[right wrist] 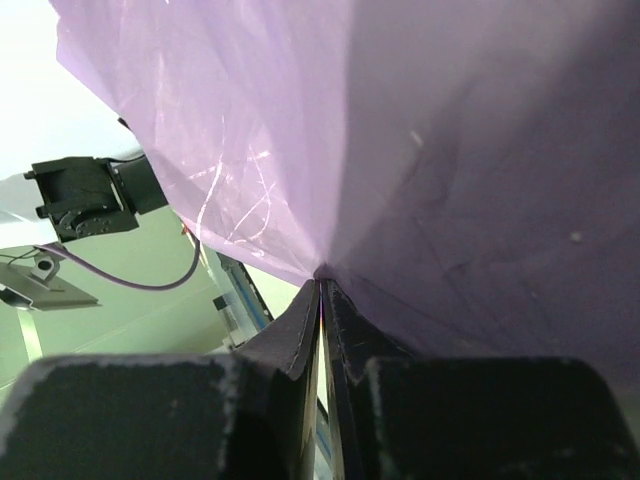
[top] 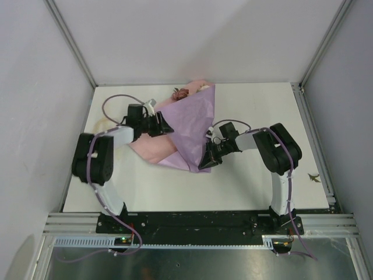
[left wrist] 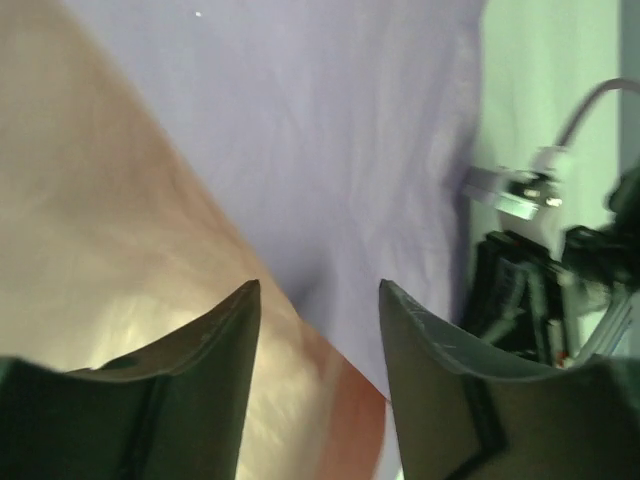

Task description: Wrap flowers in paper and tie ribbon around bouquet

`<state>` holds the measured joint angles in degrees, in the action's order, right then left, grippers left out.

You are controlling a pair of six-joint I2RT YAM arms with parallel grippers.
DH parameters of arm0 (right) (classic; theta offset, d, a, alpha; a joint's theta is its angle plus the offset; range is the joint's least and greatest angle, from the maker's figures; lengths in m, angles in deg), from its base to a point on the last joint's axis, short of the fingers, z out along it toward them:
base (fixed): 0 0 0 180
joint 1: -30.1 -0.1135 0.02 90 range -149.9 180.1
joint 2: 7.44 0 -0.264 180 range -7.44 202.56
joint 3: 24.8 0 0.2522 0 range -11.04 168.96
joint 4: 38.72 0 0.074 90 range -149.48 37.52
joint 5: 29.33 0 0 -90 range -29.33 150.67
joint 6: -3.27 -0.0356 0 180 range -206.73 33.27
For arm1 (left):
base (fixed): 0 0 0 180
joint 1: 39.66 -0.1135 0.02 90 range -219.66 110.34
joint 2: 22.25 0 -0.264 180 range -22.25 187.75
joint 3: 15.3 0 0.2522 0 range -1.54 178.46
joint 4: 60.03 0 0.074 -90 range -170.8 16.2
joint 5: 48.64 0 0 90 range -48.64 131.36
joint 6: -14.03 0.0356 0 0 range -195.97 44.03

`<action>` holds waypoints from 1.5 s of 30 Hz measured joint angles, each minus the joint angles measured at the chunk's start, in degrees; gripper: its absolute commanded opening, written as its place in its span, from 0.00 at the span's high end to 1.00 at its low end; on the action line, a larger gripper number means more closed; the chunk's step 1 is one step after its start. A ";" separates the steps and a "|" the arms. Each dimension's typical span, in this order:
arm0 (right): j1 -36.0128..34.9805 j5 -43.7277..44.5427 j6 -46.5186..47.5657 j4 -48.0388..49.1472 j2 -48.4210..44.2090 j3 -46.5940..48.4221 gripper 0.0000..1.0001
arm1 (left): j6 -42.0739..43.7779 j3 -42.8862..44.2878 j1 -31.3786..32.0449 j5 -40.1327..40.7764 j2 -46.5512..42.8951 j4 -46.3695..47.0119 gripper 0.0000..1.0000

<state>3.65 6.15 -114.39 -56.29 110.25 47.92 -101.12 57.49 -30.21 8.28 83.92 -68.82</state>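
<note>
The right fingers (right wrist: 292, 340) pinch the paper (top: 189, 122), the left fingers (left wrist: 210, 345) spread over it, flowers (top: 183, 92) half hidden beyond.

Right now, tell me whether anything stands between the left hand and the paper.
Nothing visible does. The open left hand faces the paper directly, while the right hand pinches its near edge.

Lilac-and-pink paper (top: 192, 122), dark red flowers (top: 182, 93), white table (top: 250, 181)
</note>
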 measured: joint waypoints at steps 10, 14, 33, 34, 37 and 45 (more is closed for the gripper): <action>0.61 0.00 5.44 -6.71 -1.05 0.09 0.93 | 0.72 -6.99 -1.07 -3.80 -25.68 0.17 0.43; 0.70 0.17 7.06 -8.94 -1.44 0.09 0.94 | -3.04 -6.99 5.11 -6.34 -24.87 1.81 0.54; -0.07 2.34 10.32 -11.43 -9.16 -0.04 0.62 | -11.61 -2.19 11.76 -9.20 9.27 6.58 1.00; -0.63 2.21 9.14 -9.94 -10.25 -0.04 0.62 | -11.87 -1.97 11.78 -9.22 9.49 6.84 1.00; -3.61 1.49 5.07 -3.72 -12.33 0.00 0.65 | -12.20 -1.84 11.78 -9.25 9.73 7.34 1.00; -7.21 1.81 -4.09 9.77 -4.96 0.09 0.71 | -12.39 -1.84 11.67 -9.18 9.77 7.63 1.00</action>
<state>-3.57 7.96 -118.48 -46.52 105.29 48.01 -113.51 55.65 -18.53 -0.90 93.69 -61.20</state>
